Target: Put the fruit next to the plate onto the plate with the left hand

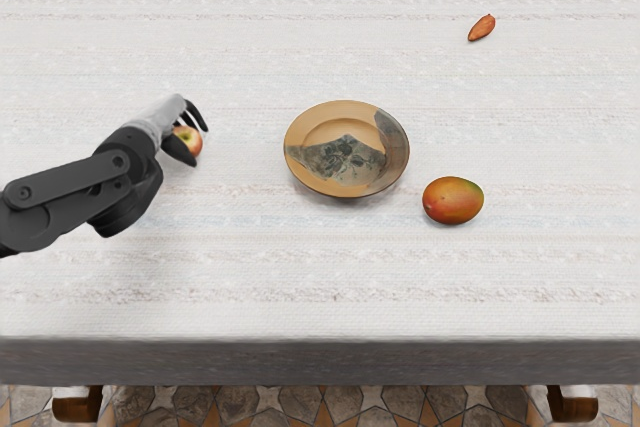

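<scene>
The left hand [172, 128], in the head view, comes in from the table's left edge on a dark, jointed arm [70, 197] and is closed around a small fruit [191, 138]. The dark fingertips [196, 117] curl over its far side and the thumb presses in from the near side, so the fruit sits pinched between them. That wrap looks like a grip meant for carrying, one that leaves the underside free for setting down. Whether the fruit rests on the table [320, 277] or is raised just off it cannot be told from this angle. The fruit is round and small, yellow flushed with red, much like a little apple or peach, and only the part facing the plate shows past the fingers. It is to the left of the plate [297, 147], apart from it, roughly midway between the table's far and near edges. The plate is a shallow brown-glazed dish with a dark mottled centre, lying flat near the table's middle and holding nothing, so the fruit is not yet delivered. A larger mango [453, 200], red shading to orange and green, lies just off the plate's near-right rim. A small brown piece [481, 27] lies towards the far right corner, well apart from everything else. The right hand is out of sight.
</scene>
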Robot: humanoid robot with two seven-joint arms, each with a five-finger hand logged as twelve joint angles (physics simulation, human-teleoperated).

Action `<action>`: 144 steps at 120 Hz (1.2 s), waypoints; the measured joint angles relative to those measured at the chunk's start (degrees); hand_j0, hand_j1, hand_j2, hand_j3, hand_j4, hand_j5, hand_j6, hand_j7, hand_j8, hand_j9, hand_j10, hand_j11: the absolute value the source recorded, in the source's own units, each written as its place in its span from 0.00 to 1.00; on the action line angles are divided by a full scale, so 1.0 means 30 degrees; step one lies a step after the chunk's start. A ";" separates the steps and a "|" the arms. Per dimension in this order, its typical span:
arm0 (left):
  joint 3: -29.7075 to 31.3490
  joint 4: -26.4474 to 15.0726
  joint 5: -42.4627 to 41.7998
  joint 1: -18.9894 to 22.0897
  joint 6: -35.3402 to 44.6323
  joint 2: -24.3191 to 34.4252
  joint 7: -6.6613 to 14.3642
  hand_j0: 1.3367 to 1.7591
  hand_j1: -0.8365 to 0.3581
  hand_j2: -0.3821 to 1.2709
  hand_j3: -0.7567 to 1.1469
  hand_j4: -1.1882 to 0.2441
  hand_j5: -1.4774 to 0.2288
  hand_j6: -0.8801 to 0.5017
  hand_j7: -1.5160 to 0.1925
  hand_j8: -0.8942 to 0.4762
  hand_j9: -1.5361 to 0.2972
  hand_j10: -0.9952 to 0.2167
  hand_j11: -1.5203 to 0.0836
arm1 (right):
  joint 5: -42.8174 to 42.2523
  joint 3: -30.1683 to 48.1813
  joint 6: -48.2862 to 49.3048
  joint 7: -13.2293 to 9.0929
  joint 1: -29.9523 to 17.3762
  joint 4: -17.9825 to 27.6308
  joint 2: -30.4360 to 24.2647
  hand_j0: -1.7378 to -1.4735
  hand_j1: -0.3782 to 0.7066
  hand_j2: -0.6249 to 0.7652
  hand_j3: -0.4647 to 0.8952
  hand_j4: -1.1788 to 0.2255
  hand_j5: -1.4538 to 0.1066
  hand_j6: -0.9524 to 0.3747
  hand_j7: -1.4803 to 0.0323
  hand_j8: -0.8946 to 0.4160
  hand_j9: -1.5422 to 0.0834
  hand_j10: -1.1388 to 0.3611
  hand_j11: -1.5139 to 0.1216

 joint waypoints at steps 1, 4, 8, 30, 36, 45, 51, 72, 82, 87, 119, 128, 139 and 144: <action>-0.0002 -0.0026 -0.0002 -0.0011 0.0000 0.0015 0.0025 0.75 0.47 0.38 0.40 0.39 0.37 0.29 0.40 0.34 0.38 0.36 0.42 | 0.0000 -0.0003 0.0000 0.0000 0.0000 0.0000 0.0000 0.30 0.03 0.45 0.34 0.84 0.93 0.72 0.98 0.68 0.95 0.76 0.93; 0.0000 -0.0134 -0.0041 -0.0194 -0.0005 0.0065 0.0104 0.75 0.48 0.37 0.40 0.39 0.37 0.28 0.39 0.34 0.38 0.35 0.42 | 0.0000 -0.0008 0.0000 0.0000 0.0000 0.0000 0.0000 0.30 0.03 0.45 0.34 0.84 0.93 0.72 0.98 0.68 0.95 0.76 0.93; -0.0006 -0.0289 -0.0035 -0.0311 0.0001 0.0117 0.0249 0.75 0.47 0.38 0.40 0.39 0.37 0.29 0.39 0.34 0.38 0.35 0.42 | 0.0001 -0.0015 0.0000 0.0000 0.0001 0.0000 0.0000 0.30 0.03 0.45 0.34 0.84 0.93 0.72 0.98 0.68 0.95 0.76 0.93; -0.0023 -0.1388 -0.0072 -0.1280 -0.0038 0.0229 0.1142 0.75 0.51 0.32 0.40 0.39 0.35 0.28 0.38 0.33 0.37 0.35 0.41 | 0.0001 -0.0032 0.0000 -0.0001 0.0001 0.0000 0.0000 0.30 0.03 0.45 0.34 0.84 0.93 0.72 0.98 0.68 0.95 0.76 0.93; -0.0025 -0.1588 -0.0058 -0.1612 -0.0050 0.0138 0.1268 0.75 0.51 0.34 0.40 0.39 0.35 0.28 0.38 0.33 0.37 0.34 0.41 | 0.0001 -0.0034 0.0000 0.0000 0.0001 0.0000 0.0000 0.30 0.03 0.45 0.34 0.84 0.93 0.72 0.98 0.68 0.95 0.76 0.93; -0.0024 -0.1757 -0.0094 -0.2125 -0.0168 -0.0001 0.1367 0.75 0.51 0.35 0.40 0.39 0.35 0.28 0.38 0.32 0.36 0.34 0.41 | -0.0002 -0.0039 0.0000 0.0000 0.0001 0.0000 0.0000 0.30 0.03 0.45 0.34 0.84 0.93 0.72 0.98 0.68 0.95 0.76 0.93; -0.0031 -0.1819 -0.0112 -0.2518 -0.0303 -0.0044 0.1399 0.75 0.51 0.35 0.40 0.39 0.35 0.28 0.38 0.33 0.36 0.34 0.41 | -0.0001 -0.0081 0.0000 0.0000 0.0001 0.0000 0.0000 0.30 0.03 0.45 0.34 0.84 0.93 0.72 0.98 0.68 0.95 0.76 0.93; -0.0073 -0.1878 -0.0179 -0.3429 -0.0647 -0.1007 0.1450 0.75 0.47 0.41 0.40 0.39 0.34 0.30 0.38 0.34 0.36 0.35 0.41 | -0.0002 -0.0140 0.0000 0.0000 0.0001 0.0000 0.0000 0.30 0.03 0.45 0.34 0.84 0.93 0.72 0.98 0.68 0.95 0.76 0.93; -0.0126 -0.1844 -0.0187 -0.3635 -0.0700 -0.1957 0.1459 0.75 0.46 0.41 0.40 0.39 0.34 0.31 0.38 0.35 0.36 0.36 0.41 | -0.0004 -0.0147 0.0000 0.0000 0.0001 0.0000 0.0000 0.30 0.03 0.45 0.34 0.84 0.93 0.72 0.98 0.68 0.95 0.76 0.93; -0.0149 -0.1809 -0.0219 -0.3804 -0.0721 -0.2311 0.1458 0.75 0.45 0.42 0.40 0.39 0.33 0.31 0.37 0.35 0.36 0.37 0.41 | -0.0003 -0.0149 0.0000 0.0000 0.0001 0.0000 0.0000 0.30 0.03 0.45 0.34 0.84 0.93 0.72 0.98 0.68 0.95 0.76 0.93; -0.0121 -0.1190 -0.0294 -0.4249 -0.0768 -0.5147 0.1462 0.76 0.45 0.44 0.40 0.39 0.32 0.31 0.36 0.36 0.35 0.37 0.40 | 0.0000 -0.0153 0.0000 -0.0001 0.0001 0.0000 0.0000 0.30 0.03 0.45 0.34 0.84 0.93 0.72 0.98 0.68 0.95 0.76 0.93; -0.0085 -0.0947 -0.0248 -0.4355 -0.0764 -0.5612 0.1464 0.75 0.46 0.44 0.40 0.38 0.31 0.31 0.36 0.35 0.35 0.36 0.39 | -0.0001 -0.0153 0.0000 0.0000 0.0001 0.0000 0.0000 0.30 0.03 0.45 0.34 0.84 0.93 0.72 0.98 0.68 0.95 0.76 0.93; -0.0066 -0.0729 -0.0218 -0.4406 -0.0763 -0.6196 0.1466 0.75 0.46 0.46 0.40 0.38 0.31 0.30 0.35 0.35 0.34 0.36 0.39 | -0.0011 -0.0153 0.0000 0.0000 0.0001 0.0000 0.0000 0.30 0.03 0.45 0.34 0.84 0.93 0.72 0.98 0.68 0.95 0.76 0.93; -0.0064 -0.0571 -0.0209 -0.4418 -0.0763 -0.6315 0.1460 0.75 0.47 0.47 0.40 0.37 0.31 0.29 0.35 0.35 0.34 0.35 0.38 | -0.0017 -0.0153 0.0000 0.0000 0.0001 0.0000 0.0000 0.30 0.03 0.45 0.34 0.84 0.93 0.72 0.98 0.68 0.95 0.76 0.93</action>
